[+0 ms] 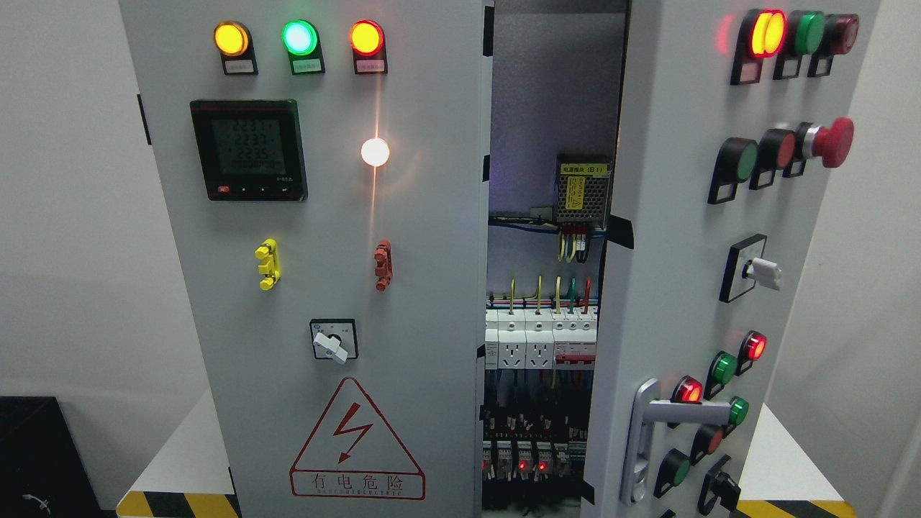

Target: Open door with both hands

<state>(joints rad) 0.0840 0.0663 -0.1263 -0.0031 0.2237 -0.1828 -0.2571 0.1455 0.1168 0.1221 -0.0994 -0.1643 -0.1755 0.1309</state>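
White walls surround the cabinet on both sides; I see a white platform (180, 446) under it with yellow-black hazard striping (176, 505) along the front edge, and a dark box (43, 453) at lower left.

I note the electrical cabinet fills most of the head view. Its left door (316, 288) looks closed and faces me squarely. On it: three lit indicator lamps along the top, amber (231, 39), green (299, 37) and red (366, 37); a digital meter (249, 150) below them; a bright white glare spot (375, 152); a yellow clip (268, 264) and a red clip (383, 265); a rotary switch (334, 340); and a triangular warning sign (357, 442) with a lightning bolt.

The right door (691, 288) is partly swung open, its face angled away toward the right. It carries a silver lever handle (651, 439) near its lower left edge, a red mushroom button (831, 142), a selector switch (752, 272) and several red and green pushbuttons and lamps.

Through the gap between the doors I see a power supply (583, 188), coloured wires, a row of white breakers and sockets (540, 342), and darker modules with small red lights lower down.

Neither robot hand appears in the head view, so I cannot tell whether the fingers are apart or together.
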